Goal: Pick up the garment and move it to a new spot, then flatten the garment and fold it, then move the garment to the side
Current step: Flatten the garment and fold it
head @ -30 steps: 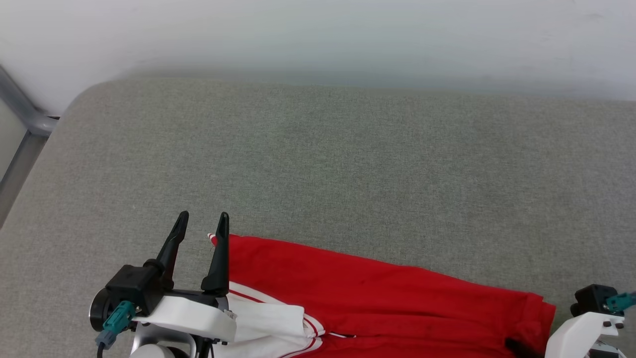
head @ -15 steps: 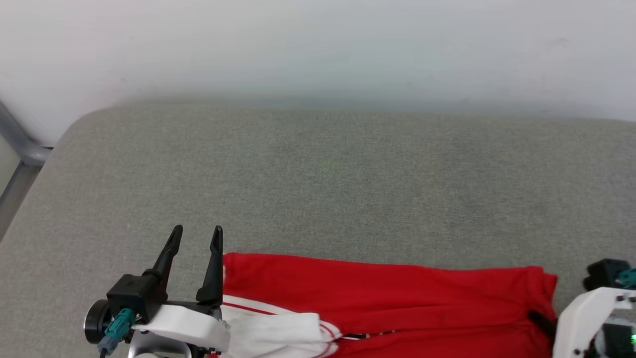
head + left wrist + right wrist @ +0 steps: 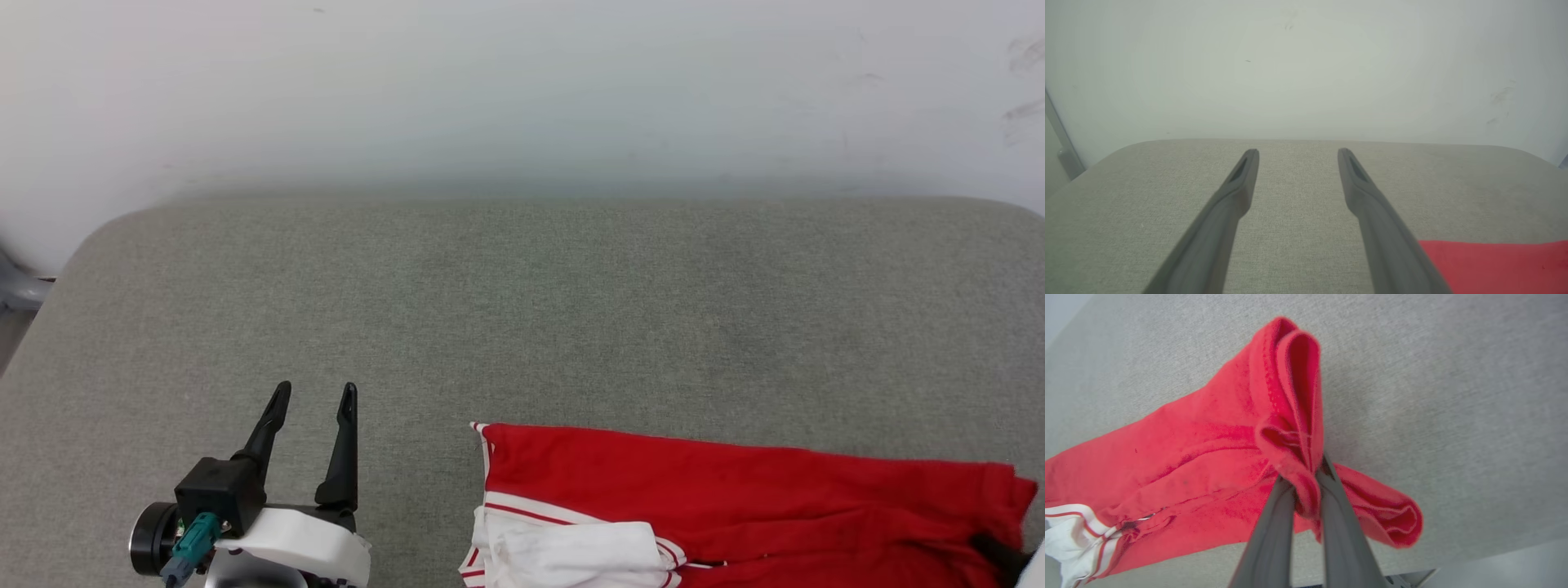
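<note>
Your soft bright-red sports garment [image 3: 735,506], with a white panel and double white stripe trim at one end, lies along the near edge of the grey fabric-covered table [image 3: 522,310], towards the right side of the head view. The white-panelled end points left, and the plain red end reaches the right edge of that view. Beyond the garment the table runs back to a pale white wall [image 3: 522,82].

Your right gripper [image 3: 1304,479] has hold of the red end. In the right wrist view its two long dark fingers [image 3: 1274,531] stand almost together, with a bunched fold of red cloth pinched between them. The fold rises past the tips, and a second loose loop of fabric hangs just to the right of them. From there the garment stretches away to the left of that view, ending in the white, red-striped part at the lower left corner.

Your left gripper [image 3: 316,390] sits at the lower left of the head view, over the table and well apart from the garment's white end. Its fingers [image 3: 1229,204] are spread wide and hold nothing. In the left wrist view they point toward the wall, with red cloth at the lower right corner beside the right-hand finger.
</note>
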